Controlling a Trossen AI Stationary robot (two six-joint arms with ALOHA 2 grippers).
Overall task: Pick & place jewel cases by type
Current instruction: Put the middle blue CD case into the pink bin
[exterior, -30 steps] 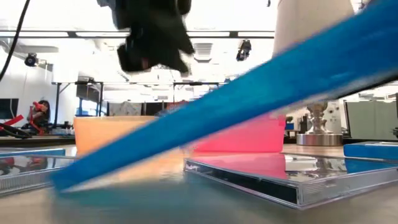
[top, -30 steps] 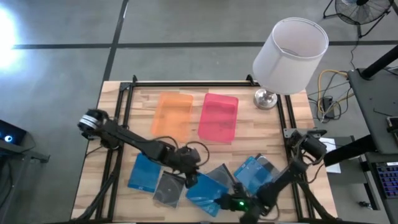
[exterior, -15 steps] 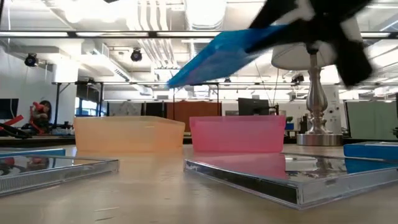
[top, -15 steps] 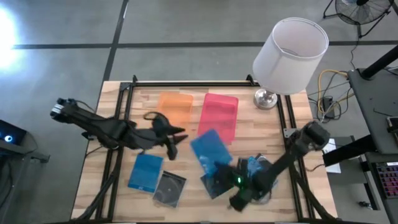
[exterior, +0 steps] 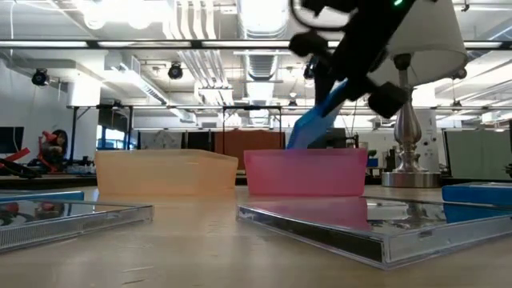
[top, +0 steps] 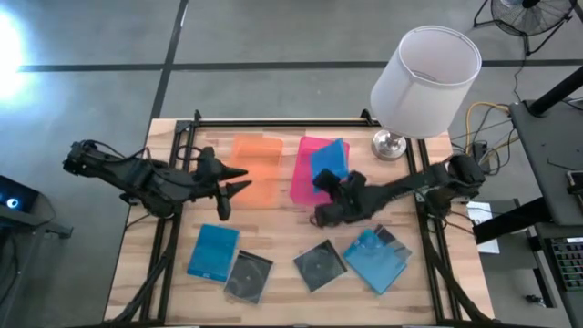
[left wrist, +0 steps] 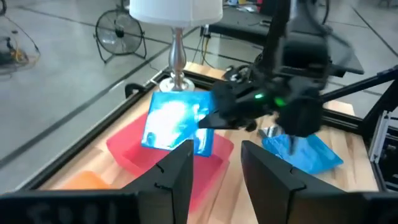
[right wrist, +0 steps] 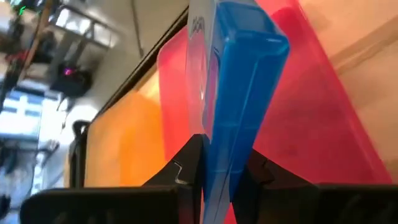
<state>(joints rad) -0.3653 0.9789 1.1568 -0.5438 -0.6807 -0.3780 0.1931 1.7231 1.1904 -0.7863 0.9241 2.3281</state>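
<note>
My right gripper [top: 330, 185] is shut on a bright blue jewel case [top: 328, 162] over the pink tray [top: 314, 191]. The case stands steeply tilted; its lower end [exterior: 298, 142] dips behind the tray's wall. My left gripper [top: 235, 180] is open and empty beside the orange tray [top: 258, 155]. A blue case [top: 212, 252] and a dark case [top: 249, 275] lie flat at the near left. A dark case [top: 321, 264] and a blue case [top: 375, 260] lie flat at the near right. My right gripper pinches the blue case's two flat faces [right wrist: 231, 134] between its two fingers [right wrist: 189, 163], near one edge. The fingers come slanting from the table's right. The case is lifted and steeply tilted over the pink tray [right wrist: 311, 118]; whether its lower end touches the tray I cannot tell.
A lamp with a white shade [top: 426, 80] stands at the far right corner, close to the pink tray. A black frame [top: 273, 121] runs along the table's edges. Bare wood lies between the trays and the near cases.
My right gripper has lifted the blue case off the near middle of the table and carried it up and toward the far edge, over the pink tray, tipping it steeply. My left gripper has drawn back from the near middle toward the far left, beside the orange tray.
</note>
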